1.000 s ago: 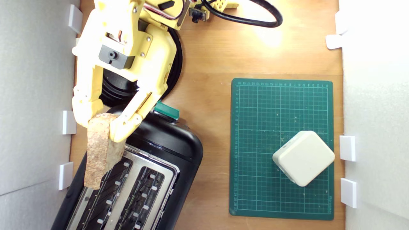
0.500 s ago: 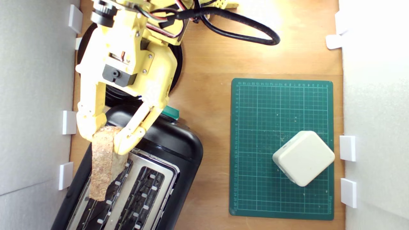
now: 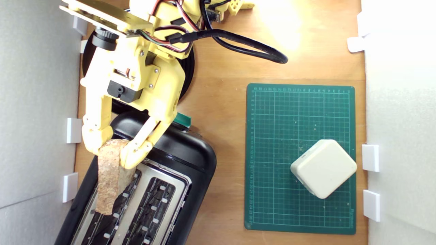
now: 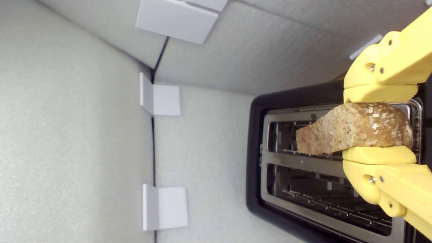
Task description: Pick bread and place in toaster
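Where claw [image 3: 109, 153] grips, bread [image 3: 108, 183] hidden.

The bread [image 3: 109, 180], a brown-crusted slice, stands on edge over the toaster's slot nearer the exterior view's left. The black toaster [image 3: 190, 160] with its silvery two-slot top lies skewed on the counter [image 3: 218, 102].

You see a speckled brown, floury-crusted bread slice [image 3: 108, 180] in the yellow plastic hand [image 3: 112, 153], a black plastic toaster [image 3: 184, 160] with silvery top and green lever, a white-gridded dark green mat [image 3: 272, 136], a cream rounded-square block [image 3: 323, 168], and an orange-brown wooden bench [image 3: 221, 85].
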Motion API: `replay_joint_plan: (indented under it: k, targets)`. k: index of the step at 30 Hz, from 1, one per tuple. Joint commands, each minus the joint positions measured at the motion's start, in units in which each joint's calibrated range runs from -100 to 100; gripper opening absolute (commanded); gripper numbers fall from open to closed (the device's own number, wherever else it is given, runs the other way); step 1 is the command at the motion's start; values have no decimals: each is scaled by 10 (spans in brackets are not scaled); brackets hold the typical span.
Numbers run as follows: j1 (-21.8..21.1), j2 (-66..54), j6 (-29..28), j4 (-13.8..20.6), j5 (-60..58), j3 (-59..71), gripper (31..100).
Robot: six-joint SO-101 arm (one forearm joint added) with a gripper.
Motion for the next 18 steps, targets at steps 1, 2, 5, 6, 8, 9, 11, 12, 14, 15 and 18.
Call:
replay_joint_plan:
  k: [1,2,5,6,8,9,11,12,14,15,18]
  targets:
    - [3,-4,1,-1,-17,-37,595]
    - [3,-1,1,-1,-17,-37,595]
    - [4,10,1,1,-17,-38,595]
    - [4,13,1,1,-17,-40,595]
    - [4,19,1,1,-17,-49,595]
    - [5,20,1,2,-17,-53,595]
    - [5,27,1,2,-17,-55,595]
    - [5,30,1,2,-17,-56,595]
    - [5,35,1,3,-17,-56,595]
    - [6,36,1,3,-17,-56,595]
    - [6,40,1,3,-17,-56,595]
